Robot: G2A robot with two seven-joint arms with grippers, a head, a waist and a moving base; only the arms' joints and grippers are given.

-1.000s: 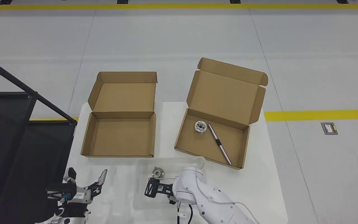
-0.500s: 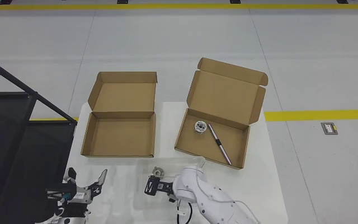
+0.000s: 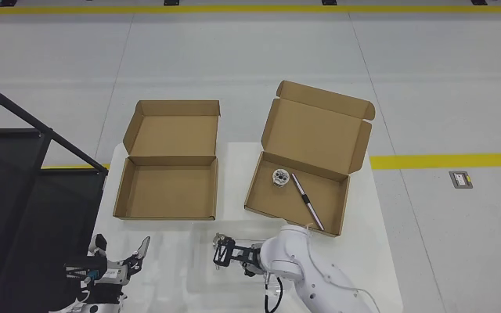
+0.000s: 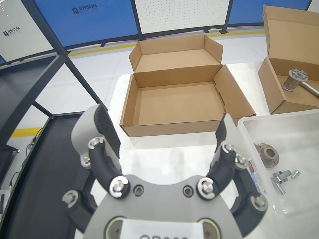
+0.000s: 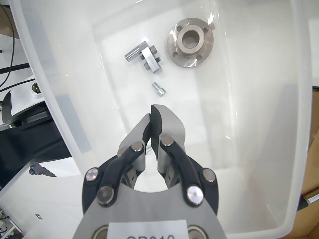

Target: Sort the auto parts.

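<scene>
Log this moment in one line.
right gripper shut over clear bin | left gripper open | bin: flange, bracket, bolt

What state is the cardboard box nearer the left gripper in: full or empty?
Empty. The cardboard box shows only its bare brown floor inside, with no parts.

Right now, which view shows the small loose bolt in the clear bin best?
The right wrist view: it looks down into the clear bin, with the bolt lying unobstructed beside the bracket. The left wrist view shows it farther off, at a low angle. In the top view it is too small to pick out.
</scene>
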